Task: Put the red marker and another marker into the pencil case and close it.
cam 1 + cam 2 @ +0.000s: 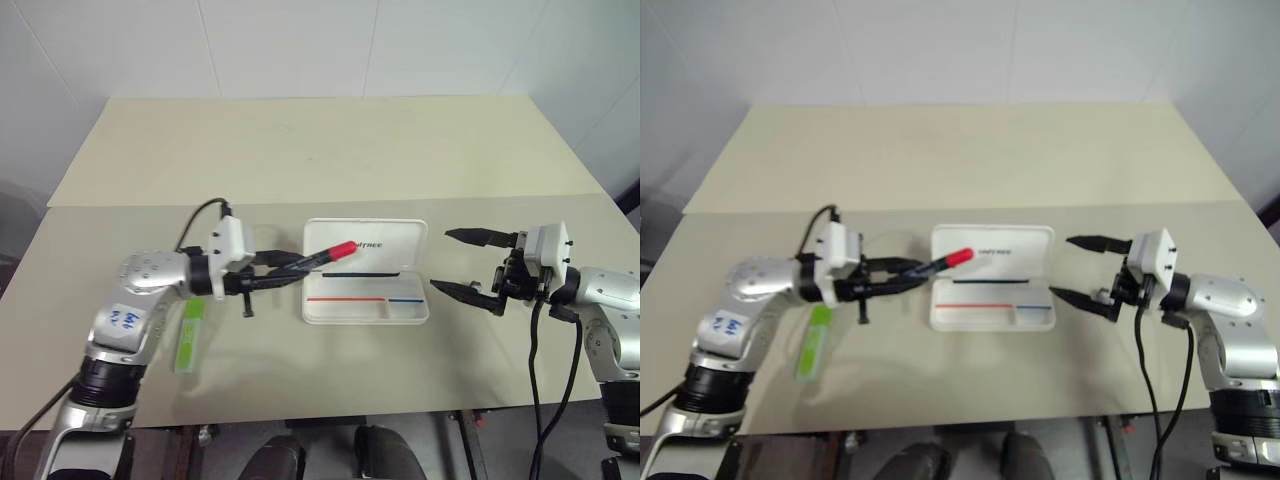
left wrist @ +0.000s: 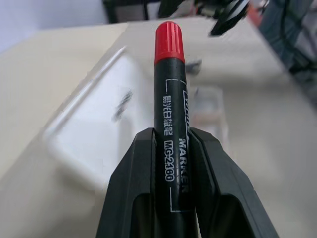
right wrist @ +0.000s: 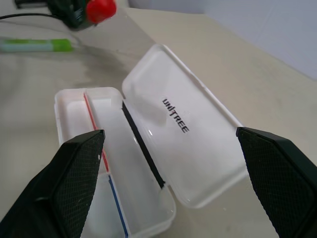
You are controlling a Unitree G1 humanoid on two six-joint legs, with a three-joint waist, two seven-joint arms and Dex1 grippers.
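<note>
Here, in the left eye view, the red marker (image 1: 322, 255) is pinched by the left gripper (image 1: 290, 268), its long axis lying level and pointing toward the open pencil case (image 1: 366, 298), with the red cap over the raised lid; the tray lies just below and beyond the cap. The green marker (image 1: 189, 335) is left on the surface (image 1: 330, 160) beside the left arm, well apart from the case. The right gripper (image 1: 468, 264) is seen just beside the case's other end, fingers spread wide and empty. In the left wrist view, the black barrel is seen clamped between both fingers (image 2: 131, 188). In the right wrist view, the spread fingers (image 3: 74, 183) frame the open case, touching nothing
</note>
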